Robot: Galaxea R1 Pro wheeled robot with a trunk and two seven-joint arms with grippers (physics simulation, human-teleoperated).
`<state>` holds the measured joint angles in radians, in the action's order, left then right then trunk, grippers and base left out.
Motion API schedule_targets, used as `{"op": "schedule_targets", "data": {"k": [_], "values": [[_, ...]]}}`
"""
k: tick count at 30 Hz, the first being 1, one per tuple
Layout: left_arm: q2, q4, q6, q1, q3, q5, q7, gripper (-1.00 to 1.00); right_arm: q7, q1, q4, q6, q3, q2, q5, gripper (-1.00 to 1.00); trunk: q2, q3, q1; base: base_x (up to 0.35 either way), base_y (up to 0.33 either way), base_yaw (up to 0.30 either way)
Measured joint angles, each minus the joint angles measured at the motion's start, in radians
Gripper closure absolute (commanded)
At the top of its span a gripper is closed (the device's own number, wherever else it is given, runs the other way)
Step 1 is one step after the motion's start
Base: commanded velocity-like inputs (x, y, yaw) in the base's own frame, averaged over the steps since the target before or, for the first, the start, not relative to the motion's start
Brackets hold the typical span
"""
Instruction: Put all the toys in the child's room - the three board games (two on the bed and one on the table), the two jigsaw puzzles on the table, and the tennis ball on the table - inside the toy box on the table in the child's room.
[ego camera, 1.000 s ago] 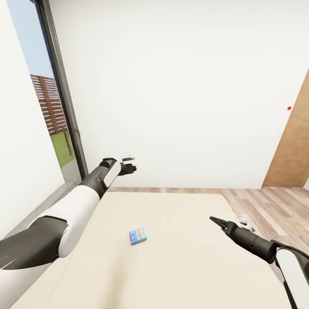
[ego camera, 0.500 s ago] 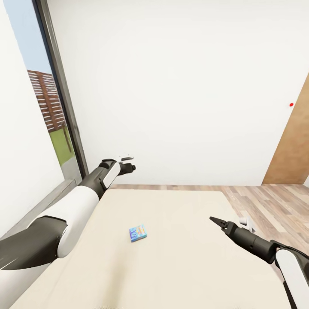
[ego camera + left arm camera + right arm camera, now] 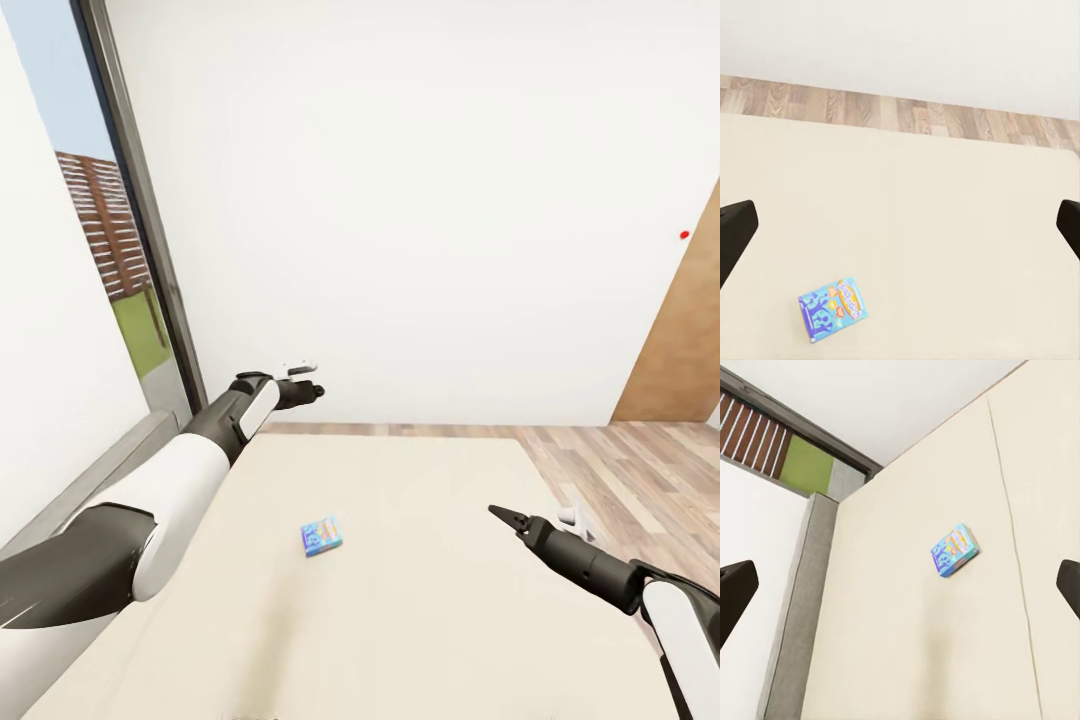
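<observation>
One blue board game (image 3: 321, 536) with cartoon print lies flat near the middle of the beige bed (image 3: 430, 610). My left gripper (image 3: 312, 391) hangs high over the bed's far left corner, well beyond the box. My right gripper (image 3: 497, 514) hovers over the bed's right part, to the right of the box and apart from it. In the left wrist view the board game (image 3: 833, 307) lies on the mattress, with dark fingertips (image 3: 735, 229) spread wide and nothing between them. In the right wrist view the board game (image 3: 955, 550) shows too, with fingertips (image 3: 735, 585) also wide apart.
A tall window (image 3: 100, 230) with a dark frame stands at the left, past the bed's grey frame edge (image 3: 95, 480). A white wall closes the far side. Wooden floor (image 3: 620, 460) and a brown door (image 3: 685, 340) lie to the right of the bed.
The whole head picture has shifted a little, so the camera has moved; the board game sits slightly higher in view. Both arms hold the same pose.
</observation>
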<state>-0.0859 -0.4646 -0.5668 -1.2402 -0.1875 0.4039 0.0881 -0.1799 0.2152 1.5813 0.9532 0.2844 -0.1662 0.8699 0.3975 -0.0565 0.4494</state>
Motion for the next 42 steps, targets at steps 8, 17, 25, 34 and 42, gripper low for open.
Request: {"op": "schedule_targets", "data": {"k": [8, 17, 25, 34, 42], "values": [[0.000, 0.000, 0.001, 0.002, 0.000, -0.002, -0.005, -1.00, 0.001, 0.000, 0.000, 0.000, -0.004, 0.001, 0.000, -1.00, 0.000, -0.013, 0.000, 0.000, 0.000, 0.000], [0.001, -0.001, 0.000, 0.005, 0.002, -0.002, -0.007, -1.00, 0.006, 0.000, -0.001, -0.001, -0.008, 0.004, -0.001, -1.00, 0.000, -0.028, 0.000, 0.000, 0.000, 0.000], [0.000, -0.014, -0.010, 0.005, -0.005, -0.002, -0.008, -1.00, 0.006, -0.001, -0.005, -0.002, -0.007, 0.006, -0.003, -1.00, 0.000, -0.041, 0.000, 0.000, 0.000, 0.000], [0.000, -0.014, -0.020, 0.009, -0.006, -0.003, -0.008, -1.00, 0.006, -0.006, -0.007, -0.003, -0.003, 0.000, -0.003, -1.00, 0.000, -0.056, 0.000, 0.000, 0.000, 0.000], [0.004, -0.010, -0.019, 0.011, -0.005, -0.001, -0.007, -1.00, 0.005, -0.006, -0.008, -0.002, -0.002, -0.001, -0.003, -1.00, 0.000, -0.069, 0.000, 0.000, 0.000, 0.000]]}}
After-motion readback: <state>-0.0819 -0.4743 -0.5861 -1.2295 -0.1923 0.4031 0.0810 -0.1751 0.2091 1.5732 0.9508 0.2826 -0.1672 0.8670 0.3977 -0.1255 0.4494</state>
